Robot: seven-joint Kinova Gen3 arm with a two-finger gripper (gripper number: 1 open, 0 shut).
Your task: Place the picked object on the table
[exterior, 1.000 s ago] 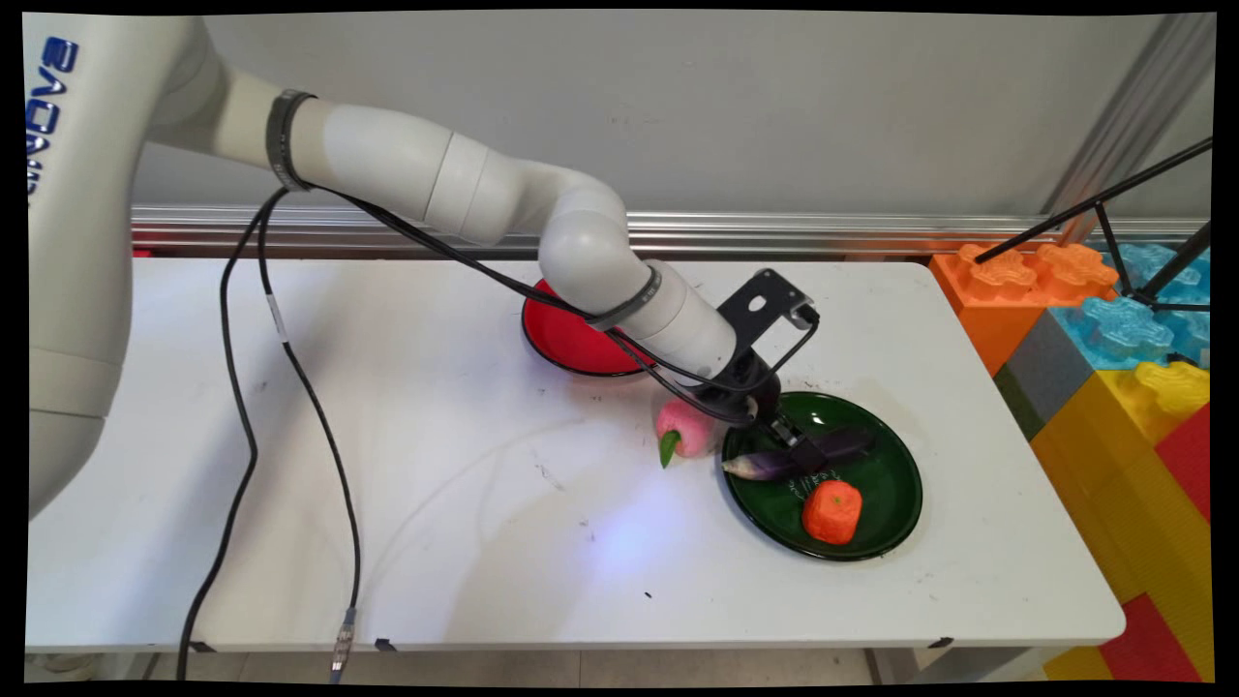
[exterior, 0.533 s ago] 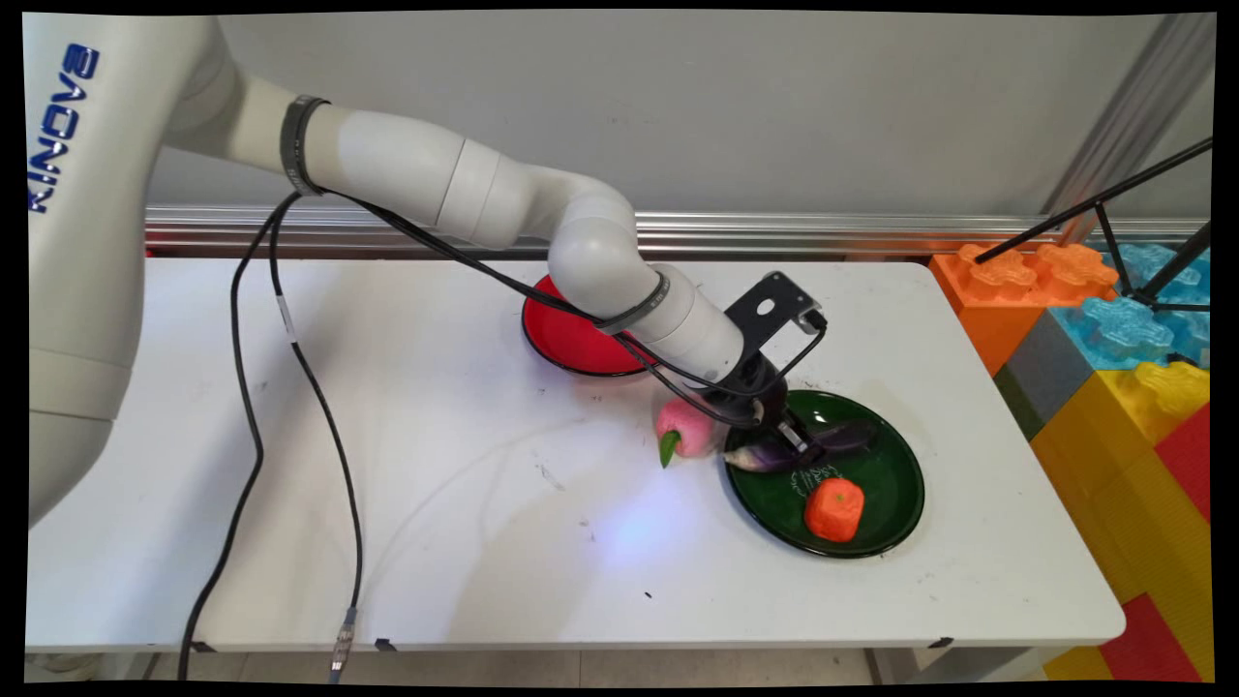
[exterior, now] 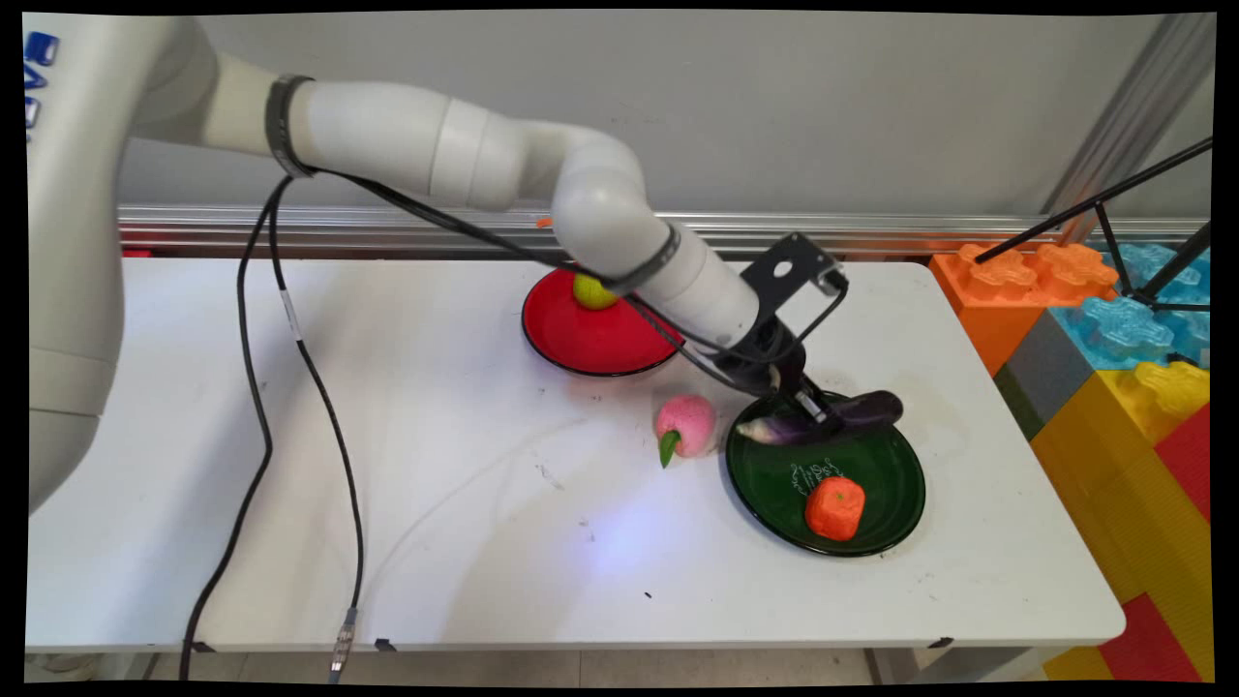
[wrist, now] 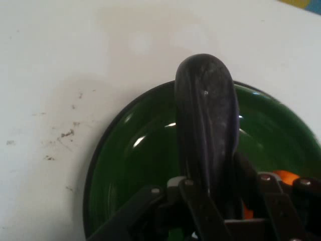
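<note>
Tool (exterior: 811, 411) clamped around purple eggplant (exterior: 852, 414) above green plate (exterior: 774, 484), fingertips hidden behind it.

You have the aubergine (exterior: 852, 413) held above the far rim of the right-hand plate (exterior: 765, 484), the orange fruit lying in it. The peach (exterior: 686, 426) sits just left of that plate, the other plate (exterior: 581, 344) behind, holding a ball (exterior: 592, 291).

white arm (exterior: 503, 174) reaching right, pincer (exterior: 811, 410) clamped

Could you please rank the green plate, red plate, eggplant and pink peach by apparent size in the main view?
1. green plate, nearer the camera
2. red plate, partly hidden by the arm
3. eggplant, held in the gripper
4. pink peach
</note>
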